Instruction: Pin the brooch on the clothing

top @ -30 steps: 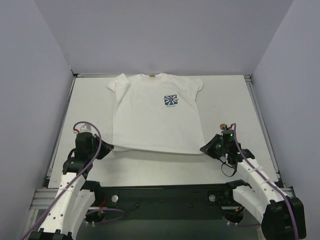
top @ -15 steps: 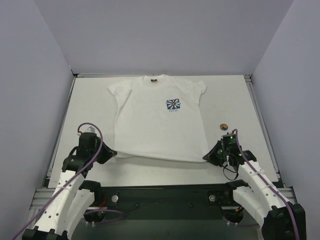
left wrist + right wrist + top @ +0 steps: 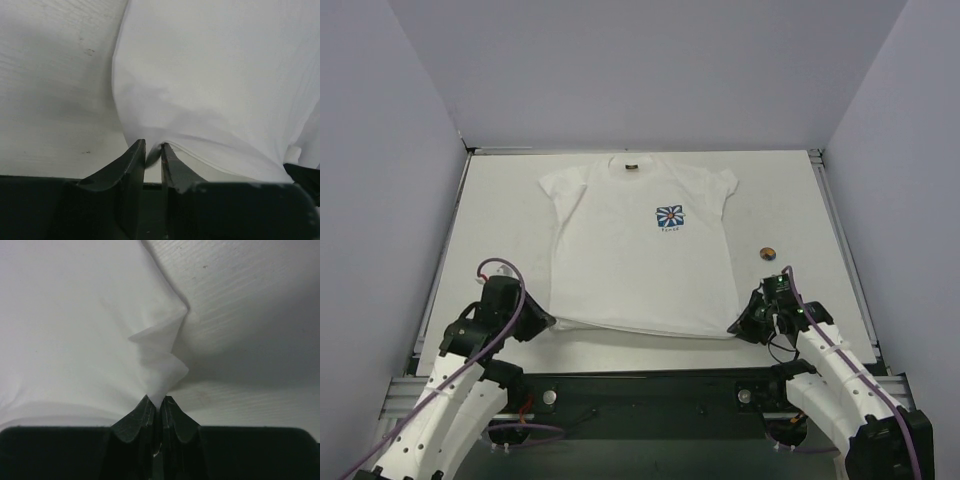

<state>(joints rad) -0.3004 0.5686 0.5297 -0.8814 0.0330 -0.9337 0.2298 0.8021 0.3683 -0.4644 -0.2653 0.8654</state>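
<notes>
The white T-shirt (image 3: 630,250) lies flat on the table, collar at the far side, with its blue daisy print (image 3: 669,217) right of centre. The tiny brown brooch (image 3: 769,252) lies on the table to the right of the shirt. My left gripper (image 3: 547,322) is shut on the shirt's near left hem corner (image 3: 153,150). My right gripper (image 3: 735,327) is shut on the near right hem corner, where the cloth bunches up (image 3: 161,374). Both grippers are low at the table's near edge.
The shirt's hem stops short of the table's near edge (image 3: 640,352), with the dark base rail in front of it. Grey walls enclose the table on three sides. Bare table surface (image 3: 790,200) lies to the right of the shirt around the brooch.
Both grippers have pulled the shirt's hem toward the near edge; the whole shirt slid nearer. The brooch, once beside the right gripper, now lies farther from it.
</notes>
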